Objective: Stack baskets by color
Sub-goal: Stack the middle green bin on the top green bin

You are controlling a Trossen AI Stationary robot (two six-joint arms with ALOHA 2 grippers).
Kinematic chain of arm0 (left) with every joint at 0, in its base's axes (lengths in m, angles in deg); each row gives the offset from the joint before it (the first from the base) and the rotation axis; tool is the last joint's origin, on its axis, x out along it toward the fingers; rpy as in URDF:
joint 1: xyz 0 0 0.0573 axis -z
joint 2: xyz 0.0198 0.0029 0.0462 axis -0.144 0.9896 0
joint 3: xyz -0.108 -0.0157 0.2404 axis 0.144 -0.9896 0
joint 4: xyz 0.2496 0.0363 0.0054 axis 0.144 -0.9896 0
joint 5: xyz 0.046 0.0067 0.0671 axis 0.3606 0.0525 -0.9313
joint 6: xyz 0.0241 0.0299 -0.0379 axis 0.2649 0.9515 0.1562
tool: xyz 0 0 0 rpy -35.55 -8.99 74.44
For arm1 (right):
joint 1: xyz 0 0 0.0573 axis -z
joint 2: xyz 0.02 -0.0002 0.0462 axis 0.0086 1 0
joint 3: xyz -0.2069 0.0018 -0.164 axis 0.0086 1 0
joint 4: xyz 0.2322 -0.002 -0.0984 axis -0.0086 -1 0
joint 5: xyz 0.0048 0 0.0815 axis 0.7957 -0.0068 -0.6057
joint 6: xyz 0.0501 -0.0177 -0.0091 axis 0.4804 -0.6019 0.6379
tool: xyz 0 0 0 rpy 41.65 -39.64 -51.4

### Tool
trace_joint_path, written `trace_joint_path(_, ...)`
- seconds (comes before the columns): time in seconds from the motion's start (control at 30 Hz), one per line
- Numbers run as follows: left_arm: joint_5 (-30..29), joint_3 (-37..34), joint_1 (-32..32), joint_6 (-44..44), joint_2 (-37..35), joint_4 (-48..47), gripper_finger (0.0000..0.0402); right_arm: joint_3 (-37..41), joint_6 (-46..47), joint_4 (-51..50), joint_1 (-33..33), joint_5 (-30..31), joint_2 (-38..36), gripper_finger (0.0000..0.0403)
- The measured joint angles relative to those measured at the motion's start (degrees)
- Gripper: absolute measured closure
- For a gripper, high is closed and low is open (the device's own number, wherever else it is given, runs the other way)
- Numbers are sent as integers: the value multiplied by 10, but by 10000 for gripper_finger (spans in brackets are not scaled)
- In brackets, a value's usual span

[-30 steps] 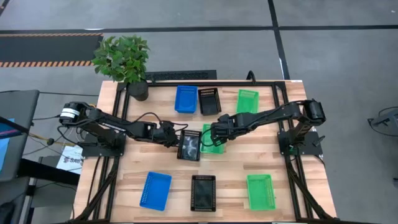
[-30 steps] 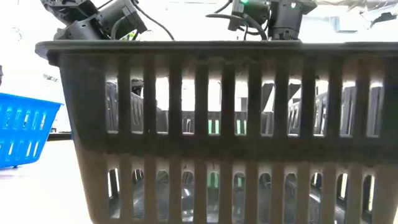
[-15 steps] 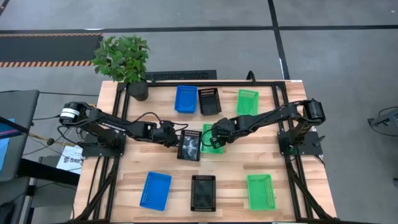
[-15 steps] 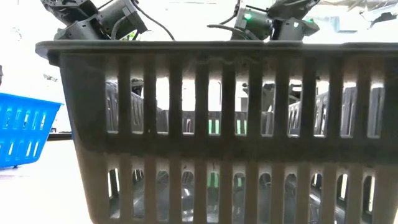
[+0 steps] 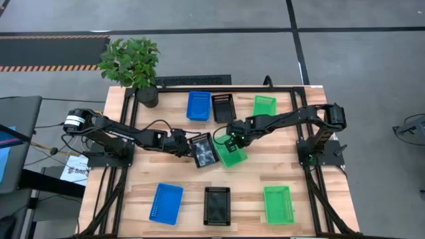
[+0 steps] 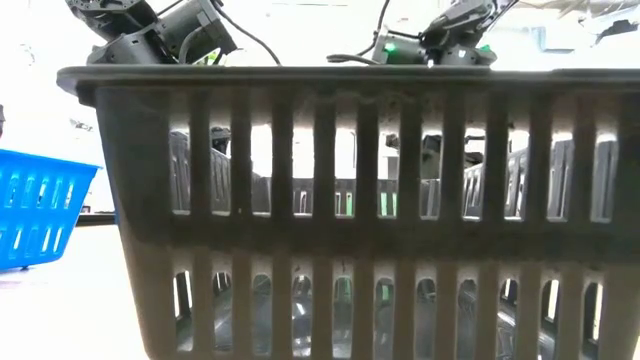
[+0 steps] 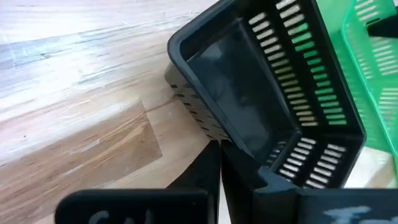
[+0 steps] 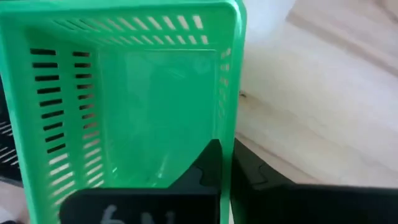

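Observation:
In the middle of the table my left gripper [image 5: 192, 147] is shut on a black basket [image 5: 205, 151], which sits askew. Right beside it lies a green basket [image 5: 234, 155], also askew, with my right gripper [image 5: 230, 141] shut on it from above. The left wrist view shows the black basket [image 7: 249, 93] with the green one [image 7: 379, 68] close behind its far wall. The green basket [image 8: 130, 93] fills the right wrist view. Whether either basket is clear of the wood does not show. My left gripper pinches the black basket's wall [image 7: 231, 144] on the side toward the table's left, at its rim. The fingers slant down from the table's left. The basket sits tilted in the hold. My right gripper has the rim of one green basket wall [image 8: 227, 127] pinched, one finger [image 8: 202, 168] inside the basket and one [image 8: 267, 177] outside. The fingers point steeply down from above.
A blue [image 5: 198, 105], a black [image 5: 223, 107] and a green basket [image 5: 263, 107] stand in a row at the far edge. Another blue [image 5: 166, 202], black [image 5: 217, 205] and green one [image 5: 277, 204] stand near the front. A potted plant [image 5: 133, 63] is at the far left corner.
My right gripper has sunk and tipped more steeply down at the green basket. The green basket has turned about and slid a little toward the table's right. The black basket has turned askew in my left gripper, which has kept still.

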Motion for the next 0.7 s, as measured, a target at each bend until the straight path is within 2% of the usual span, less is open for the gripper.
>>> trace_joint_path(0.2,13,0,0,5,0,1,401,0,-44,-24,20,-16,-55,391)
trace_joint_path(0.43,13,1,0,13,0,14,401,0,-77,-62,73,-10,-180,396)
trace_joint_path(0.57,12,1,0,16,0,14,401,-1,-86,-92,134,24,-248,390)
trace_joint_path(0.7,10,1,0,19,0,15,401,-1,-94,-134,216,96,-282,387)
